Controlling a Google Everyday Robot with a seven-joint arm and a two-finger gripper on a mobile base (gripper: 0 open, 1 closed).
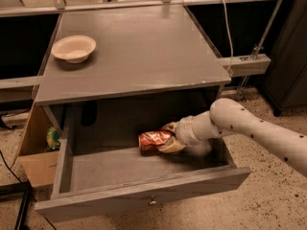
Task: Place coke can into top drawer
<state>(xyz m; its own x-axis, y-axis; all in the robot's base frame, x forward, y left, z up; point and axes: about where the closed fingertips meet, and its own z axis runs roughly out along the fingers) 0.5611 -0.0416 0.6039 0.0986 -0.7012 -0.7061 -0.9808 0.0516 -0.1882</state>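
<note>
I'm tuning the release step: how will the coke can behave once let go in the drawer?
The coke can lies sideways low in the drawer, so it may roll a little when released. Its crumpled body suggests it is empty, light and easily dented further. The gripper, inside the drawer, is opening around one end.

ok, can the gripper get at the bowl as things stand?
Probably not directly. The gripper is low in the top drawer, opening around the coke can, below the level of the tabletop. The bowl sits up there, far left; the arm would need to back out and rise first.
</note>
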